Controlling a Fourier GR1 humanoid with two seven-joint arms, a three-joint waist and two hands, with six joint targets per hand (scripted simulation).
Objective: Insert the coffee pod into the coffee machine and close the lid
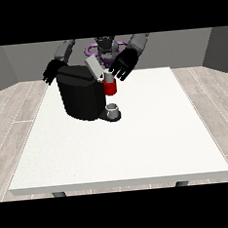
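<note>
Fingers on my hand at the view's right [123,65] are spreading out loose and mostly straight, not curling around anything, and they're hovering just above the red thing at the machine [111,88], up by the raised grey lid [95,67], which is tilting open. Right under those fingertips a small grey thing [109,77] is sitting on top of the red thing, but I honestly can't tell if that's the coffee pod or just part of the coffee machine [82,95], so I'm not calling it. Another grey thing [113,109], cup-shaped, is standing on the machine's base plate, below the red thing and well under my fingers. My other hand, at the view's left [51,72], is hanging behind the machine's back corner with its fingers pointing down and looking relaxed, though the black body is cutting off part of it. All of this is sitting on the white table [138,143].
</note>
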